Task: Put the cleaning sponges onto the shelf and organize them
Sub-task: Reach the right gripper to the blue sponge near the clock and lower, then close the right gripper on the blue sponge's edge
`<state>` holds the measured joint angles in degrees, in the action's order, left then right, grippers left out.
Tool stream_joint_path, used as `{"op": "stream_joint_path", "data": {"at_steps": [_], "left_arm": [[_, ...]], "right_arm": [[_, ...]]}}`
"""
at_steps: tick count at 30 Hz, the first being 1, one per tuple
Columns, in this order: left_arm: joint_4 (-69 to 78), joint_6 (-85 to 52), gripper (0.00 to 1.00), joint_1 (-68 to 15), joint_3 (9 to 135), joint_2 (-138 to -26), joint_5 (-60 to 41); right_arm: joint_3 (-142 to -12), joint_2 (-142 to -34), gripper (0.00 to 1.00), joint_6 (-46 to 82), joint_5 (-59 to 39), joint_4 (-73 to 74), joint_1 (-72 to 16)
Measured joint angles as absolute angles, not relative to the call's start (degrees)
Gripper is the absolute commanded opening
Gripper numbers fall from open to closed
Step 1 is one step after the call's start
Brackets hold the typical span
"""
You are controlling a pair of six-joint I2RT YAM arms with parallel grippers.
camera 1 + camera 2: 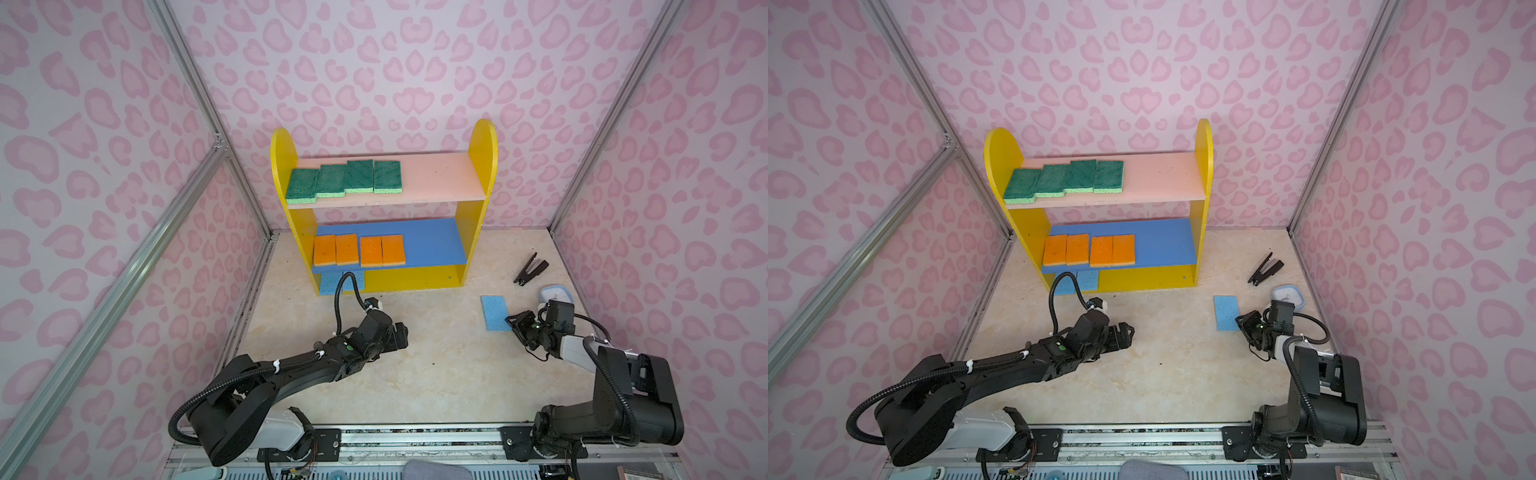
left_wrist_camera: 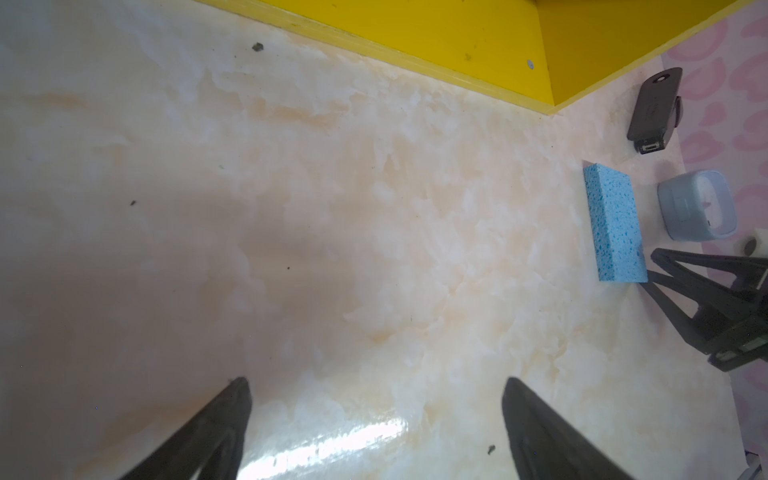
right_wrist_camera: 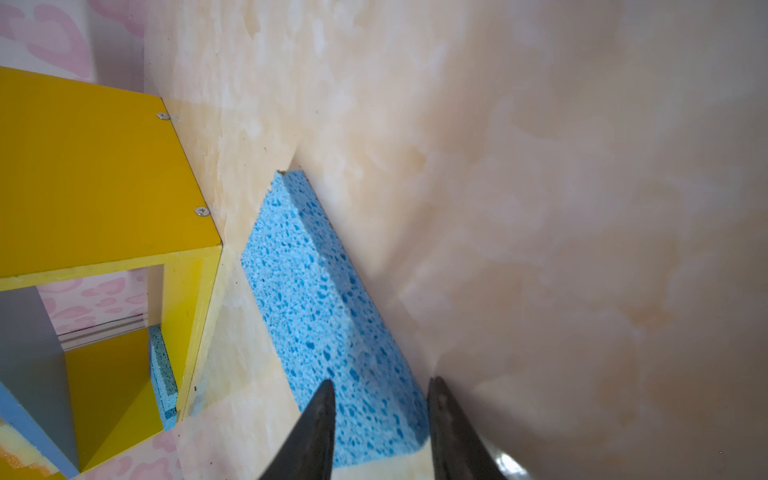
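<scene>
The shelf (image 1: pixel 484 153) stands at the back wall. Several green sponges (image 1: pixel 345 180) lie in a row on its pink board and several orange sponges (image 1: pixel 359 249) on its blue board. Light-blue sponges (image 1: pixel 1075 280) lie on the yellow bottom at the left. One more blue sponge (image 1: pixel 494 311) (image 3: pixel 324 299) lies flat on the floor at the right. My right gripper (image 1: pixel 512 322) (image 3: pixel 382 380) is at its near end, jaws narrowed with that end between them. My left gripper (image 1: pixel 1129 332) (image 2: pixel 376 380) hovers wide open over bare floor, holding nothing.
A black stapler (image 1: pixel 531 269) lies on the floor right of the shelf. A light-blue square clock (image 1: pixel 555 293) sits just behind my right wrist, close to the right wall. Pink patterned walls close in the left, back and right sides.
</scene>
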<state>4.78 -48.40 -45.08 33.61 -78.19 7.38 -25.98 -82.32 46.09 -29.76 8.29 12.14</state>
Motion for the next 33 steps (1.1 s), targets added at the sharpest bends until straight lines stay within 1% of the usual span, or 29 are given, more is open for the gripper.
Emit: {"op": "stream_joint_path", "data": {"at_steps": [3,6,7,13,18,26,33], "left_arm": [[4.73,-48.42,0.95,-44.73,33.43,-78.17,7.51],[4.49,-48.45,0.95,-44.62,32.84,-77.47,7.55],[4.29,-48.47,0.95,-44.58,32.64,-77.01,7.68],[3.03,-48.58,0.95,-44.25,30.94,-72.75,8.62],[2.28,-48.6,0.95,-42.78,28.14,-68.18,9.21],[-0.34,-48.56,0.95,-36.69,24.56,-61.17,7.88],[-2.63,-47.94,0.95,-33.04,22.57,-55.16,6.59]], "right_arm": [[-26.04,-83.55,0.19,46.06,-29.56,9.47,11.68],[-26.02,-84.12,0.02,46.04,-28.73,9.74,11.16],[-26.02,-84.2,0.0,46.13,-28.47,9.72,10.92],[-26.13,-83.53,0.0,45.78,-26.37,9.19,9.43],[-26.13,-80.84,0.0,45.28,-25.26,6.74,6.74],[-26.13,-71.75,0.0,45.15,-23.83,3.42,2.33],[-26.44,-64.42,0.0,44.84,-23.27,-0.03,-2.55]]}}
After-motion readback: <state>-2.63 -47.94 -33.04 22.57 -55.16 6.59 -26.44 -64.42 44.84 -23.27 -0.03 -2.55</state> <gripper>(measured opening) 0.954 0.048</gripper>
